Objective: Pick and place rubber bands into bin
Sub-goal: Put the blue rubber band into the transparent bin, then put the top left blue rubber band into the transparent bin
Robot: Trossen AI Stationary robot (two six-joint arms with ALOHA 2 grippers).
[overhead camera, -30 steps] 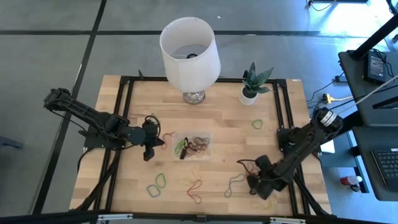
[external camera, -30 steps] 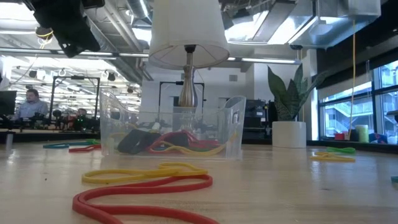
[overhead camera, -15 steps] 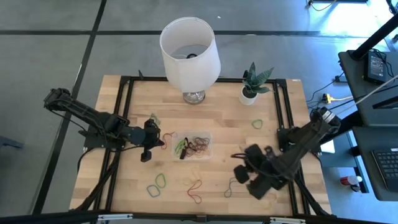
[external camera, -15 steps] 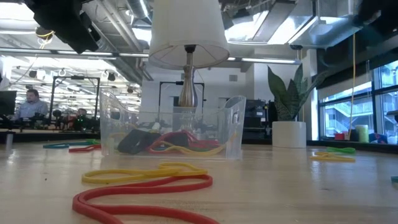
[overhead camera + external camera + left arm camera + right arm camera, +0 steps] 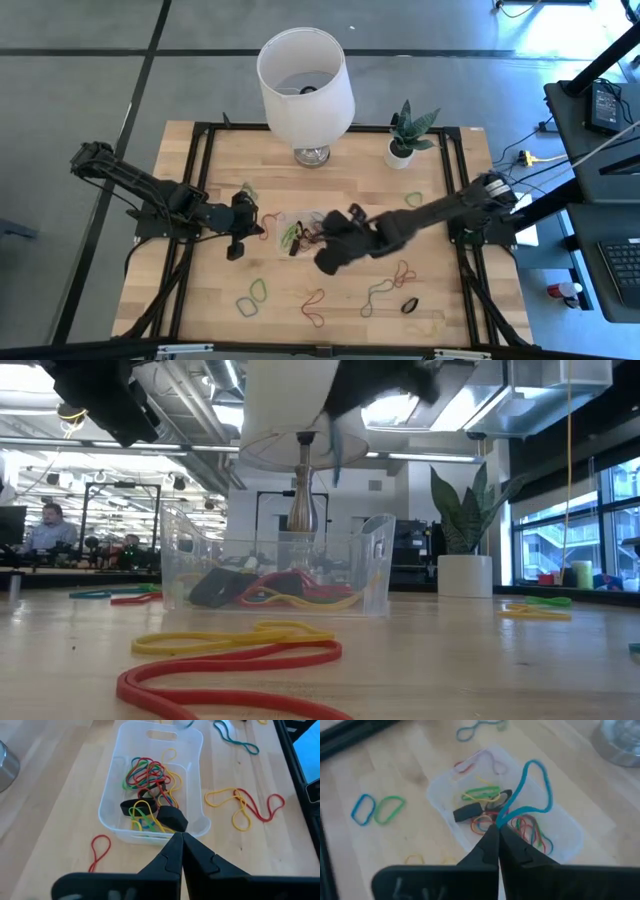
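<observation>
The bin (image 5: 300, 222), a clear shallow tray, sits mid-table with several coloured rubber bands in it (image 5: 150, 775). My right gripper (image 5: 497, 827) hovers over the bin's right part (image 5: 328, 252), shut on a blue rubber band (image 5: 532, 790). Just left of the bin, my left gripper (image 5: 179, 836) stays shut with nothing in it (image 5: 238, 240). Loose rubber bands lie flat on the wood along the near side: green and blue (image 5: 252, 297), red (image 5: 313, 305), and red and yellow (image 5: 230, 660). My right gripper pinches the blue band at one spot on its loop (image 5: 501, 820) between its two fingertips. The fingers slant down from the table's right side. In the low view the band hangs slack below the fingers (image 5: 335, 450), lifted clear above the bin (image 5: 275, 570).
A white lamp (image 5: 305, 80) and a small potted plant (image 5: 405, 140) stand at the far edge. Black frame rails (image 5: 200, 200) run along the table's sides. More bands lie near right (image 5: 400, 275) and far right (image 5: 413, 199). People sit in the room behind.
My right gripper has risen from the table's near right corner and swung left toward the bin, turning as it went. It stays shut, and the blue band now hangs over the bin.
</observation>
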